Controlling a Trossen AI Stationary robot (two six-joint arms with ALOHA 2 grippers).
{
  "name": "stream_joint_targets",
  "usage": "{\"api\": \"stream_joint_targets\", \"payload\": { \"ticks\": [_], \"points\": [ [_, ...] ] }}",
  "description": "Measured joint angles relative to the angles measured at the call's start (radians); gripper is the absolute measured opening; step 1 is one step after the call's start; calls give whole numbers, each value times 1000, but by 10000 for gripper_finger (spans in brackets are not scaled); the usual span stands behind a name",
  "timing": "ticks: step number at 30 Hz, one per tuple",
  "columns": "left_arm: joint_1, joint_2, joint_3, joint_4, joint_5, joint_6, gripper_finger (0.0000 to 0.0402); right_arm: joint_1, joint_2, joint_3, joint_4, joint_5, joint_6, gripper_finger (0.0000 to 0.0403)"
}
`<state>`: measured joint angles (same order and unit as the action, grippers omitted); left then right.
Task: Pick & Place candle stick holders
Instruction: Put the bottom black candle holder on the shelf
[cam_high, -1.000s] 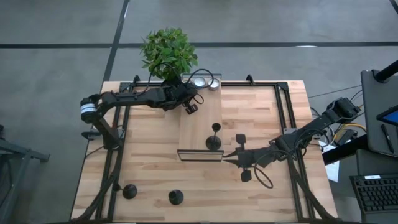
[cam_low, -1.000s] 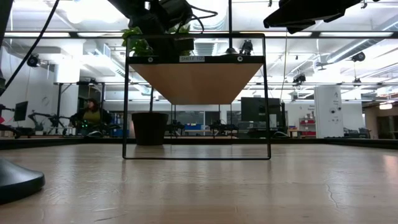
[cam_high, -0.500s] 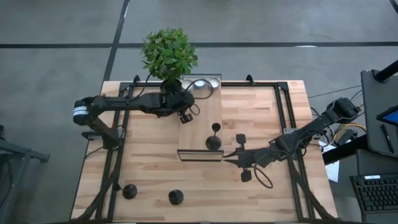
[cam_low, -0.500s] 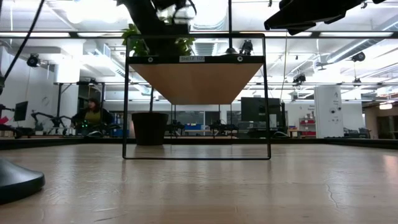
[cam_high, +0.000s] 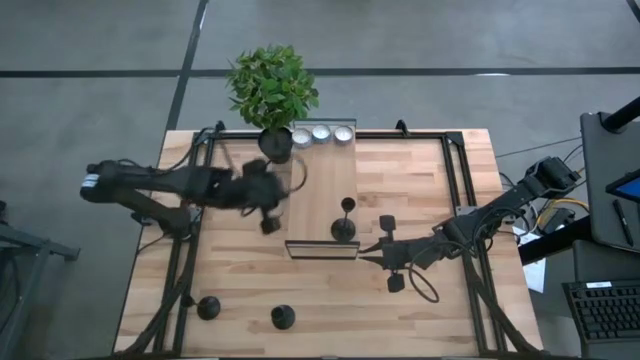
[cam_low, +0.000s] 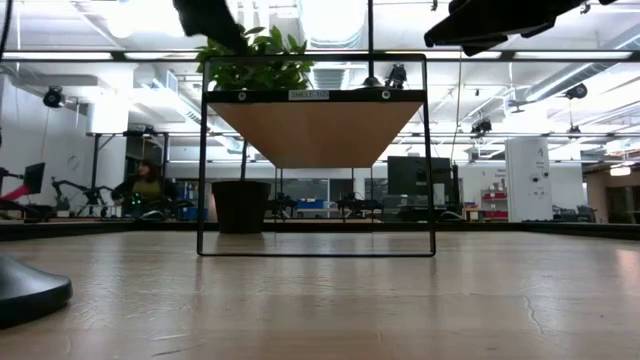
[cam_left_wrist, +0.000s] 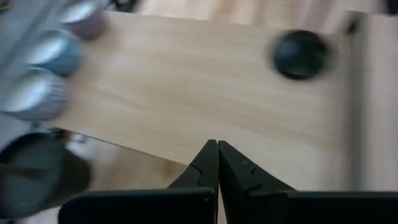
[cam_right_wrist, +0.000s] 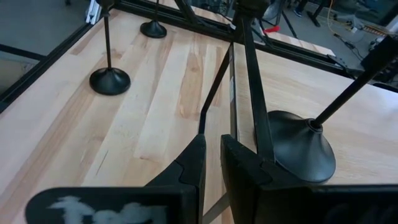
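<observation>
One black candle stick holder (cam_high: 343, 228) stands on its domed base on the raised wooden shelf (cam_high: 322, 190). It also shows in the left wrist view (cam_left_wrist: 300, 54) and in the right wrist view (cam_right_wrist: 298, 149). Two more holders (cam_high: 208, 307) (cam_high: 283, 317) stand on the table near its front edge. My left gripper (cam_high: 268, 224) is shut and empty at the shelf's left edge; its wrist view (cam_left_wrist: 217, 148) shows the fingertips together. My right gripper (cam_high: 362, 250) waits at the shelf's near right corner. Its fingers (cam_right_wrist: 212, 144) are a narrow gap apart and empty.
Three white-and-silver tealights (cam_high: 321, 133) sit in a row at the shelf's far end, beside a green plant in a dark pot (cam_high: 272, 95). The shelf stands on a thin black frame (cam_low: 315, 250). A black rail frame (cam_high: 455, 190) runs around the table.
My left gripper has swung from the shelf's far end by the tealights toward the table's left and near edges, and is now at the shelf's left edge. The motion is fast and blurs it. The right arm has kept still.
</observation>
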<state>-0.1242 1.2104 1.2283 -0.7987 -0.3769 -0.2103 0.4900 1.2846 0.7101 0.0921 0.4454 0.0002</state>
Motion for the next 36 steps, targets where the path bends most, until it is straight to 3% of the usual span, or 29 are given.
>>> {"api": "stream_joint_targets", "payload": {
  "ticks": [4,9,19,25,31,36],
  "points": [
    [-150,-69,-65,2,5,-143,0,0,0,0,2,0,0,43],
    [-318,-115,-173,13,87,-366,0,0,0,0,5,0,-3,43],
    [-589,-119,-412,368,63,-560,2,0,0,0,17,1,-3,43],
    [-655,-106,-558,594,-2,-623,54,0,0,0,21,1,-8,43],
    [-667,-66,-697,883,6,-603,118,0,0,0,25,2,-11,44],
    [-687,11,-764,1056,33,-622,135,0,0,0,24,2,-11,43]
  ]
}}
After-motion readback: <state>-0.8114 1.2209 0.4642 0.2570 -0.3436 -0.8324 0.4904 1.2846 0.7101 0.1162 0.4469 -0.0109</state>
